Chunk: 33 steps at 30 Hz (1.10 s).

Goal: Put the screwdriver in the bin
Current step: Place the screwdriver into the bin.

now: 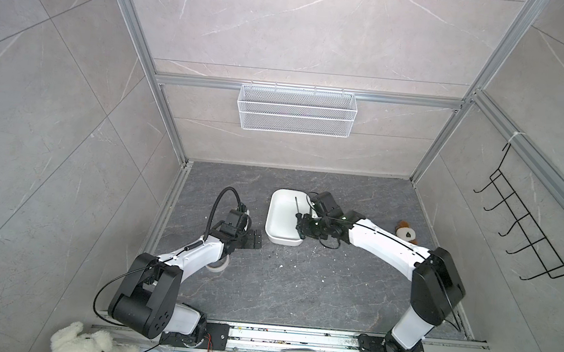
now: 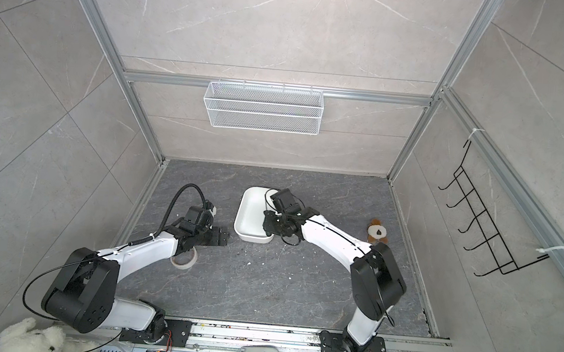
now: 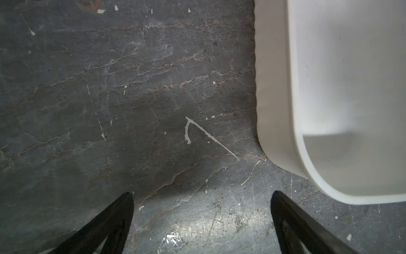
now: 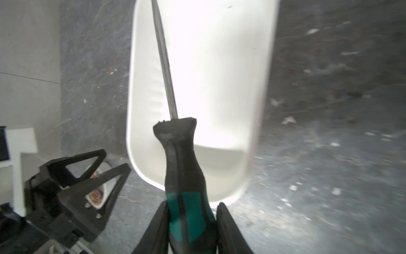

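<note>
- Right gripper (image 4: 192, 204): clenched on the handle of the small screwdriver (image 4: 182, 158) (dark green and black grip, thin dark metal shaft). Both fingers press the green part of the handle.
- In the right wrist view the screwdriver handle crosses the near short rim of the white, shallow, rounded-corner plastic bin (image 4: 219, 88), and the shaft runs out over the bin's inside.
- In a top view the screwdriver (image 1: 296, 206) shaft shows as a dark line over the right half of the bin (image 1: 282, 218), pointing toward the back wall. Can't tell whether the tip touches the bin floor.
- Left gripper (image 3: 201, 193): released, the 2 fingers spread wide with only dark stone-pattern tabletop between them. It sits just beside the bin's left near corner (image 3: 274, 88), not touching it.
- In both top views the left gripper (image 1: 260, 240) (image 2: 223, 236) points at the bin (image 2: 247, 212) from the left.
- White roll of tape (image 2: 184, 262) lies on the table, partly under the left forearm.
- Small brown-and-white plush toy (image 1: 406, 233) lies on the table behind the right arm, near its elbow, well apart from the bin.
- White wire-mesh basket (image 1: 296, 110) hangs on the back wall.
- Black wire hook rack (image 1: 527, 226) hangs on the right wall.
</note>
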{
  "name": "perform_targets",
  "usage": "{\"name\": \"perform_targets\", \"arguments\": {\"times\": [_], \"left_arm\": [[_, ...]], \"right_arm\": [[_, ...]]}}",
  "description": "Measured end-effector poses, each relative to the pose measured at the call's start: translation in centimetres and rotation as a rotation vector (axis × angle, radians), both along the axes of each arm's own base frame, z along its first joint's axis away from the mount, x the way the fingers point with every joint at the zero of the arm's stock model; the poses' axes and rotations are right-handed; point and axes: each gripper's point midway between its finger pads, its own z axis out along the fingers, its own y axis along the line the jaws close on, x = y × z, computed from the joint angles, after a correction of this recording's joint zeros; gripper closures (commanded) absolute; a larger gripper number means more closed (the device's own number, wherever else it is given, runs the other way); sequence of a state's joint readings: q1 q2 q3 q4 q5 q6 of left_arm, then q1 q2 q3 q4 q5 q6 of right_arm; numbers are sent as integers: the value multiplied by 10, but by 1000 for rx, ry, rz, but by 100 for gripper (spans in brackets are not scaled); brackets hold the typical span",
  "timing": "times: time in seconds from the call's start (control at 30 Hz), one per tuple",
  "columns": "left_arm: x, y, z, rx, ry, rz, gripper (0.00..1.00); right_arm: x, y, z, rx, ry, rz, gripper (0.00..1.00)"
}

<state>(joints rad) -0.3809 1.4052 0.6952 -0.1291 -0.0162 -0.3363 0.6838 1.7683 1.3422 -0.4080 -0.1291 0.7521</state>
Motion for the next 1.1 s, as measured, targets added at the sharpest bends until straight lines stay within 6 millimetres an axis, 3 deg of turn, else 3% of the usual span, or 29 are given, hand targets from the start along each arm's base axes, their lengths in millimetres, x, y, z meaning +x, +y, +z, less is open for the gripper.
{"name": "perform_targets", "arguments": {"times": [0.13, 0.5, 0.67, 0.77, 0.9, 1.1], "left_arm": [[2, 4, 1, 0, -1, 13, 0], [5, 15, 4, -9, -9, 52, 0], [5, 17, 6, -13, -15, 60, 0], [5, 18, 6, -13, -15, 64, 0], [5, 19, 5, -13, -14, 66, 0], [5, 19, 5, -13, -13, 67, 0]], "right_arm": [[21, 34, -7, 55, 13, -14, 100], [40, 55, -74, 133, 218, -256, 100], [52, 72, -82, 171, 251, -298, 100], [54, 75, -79, 184, 254, -308, 90], [58, 78, -72, 196, 243, -305, 70], [63, 83, -60, 205, 211, -279, 54]]}}
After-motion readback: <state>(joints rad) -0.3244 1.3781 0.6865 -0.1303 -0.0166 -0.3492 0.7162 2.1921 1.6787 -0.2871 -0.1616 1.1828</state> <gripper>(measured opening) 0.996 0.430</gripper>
